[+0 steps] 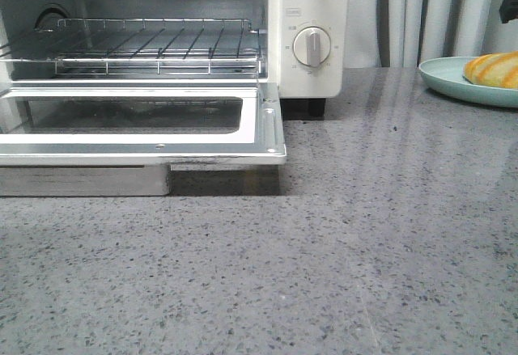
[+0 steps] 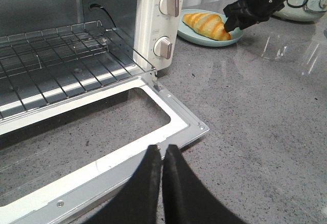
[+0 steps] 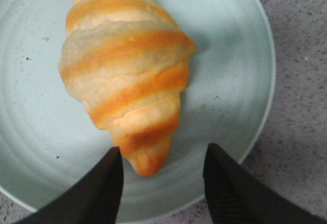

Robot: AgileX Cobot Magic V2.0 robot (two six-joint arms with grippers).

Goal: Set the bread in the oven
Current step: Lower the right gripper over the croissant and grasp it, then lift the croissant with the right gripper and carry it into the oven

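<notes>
Standing at the far left of the grey speckled worktop [image 1: 364, 234], the oven [image 1: 307, 72] has its glass door [image 1: 137, 120] dropped flat and its wire rack [image 1: 154, 44] bare. Well to the right of the oven, the bread [image 1: 494, 69] lies on a pale green plate [image 1: 441, 76] at the frame's edge.

From the left wrist, the left gripper [image 2: 163, 157] hangs just above the outer edge of the oven's lowered door, its fingers pressed together with nothing between them. Beyond the oven's dials [image 2: 163, 47], the right gripper [image 2: 232, 21] reaches down to the tip of the bread on the plate.

From the right wrist, the right gripper [image 3: 162, 170] is spread wide, its dark fingers [image 3: 104, 188] straddling the bread's narrow end without closing on it. The striped roll lies across the plate's middle.
</notes>
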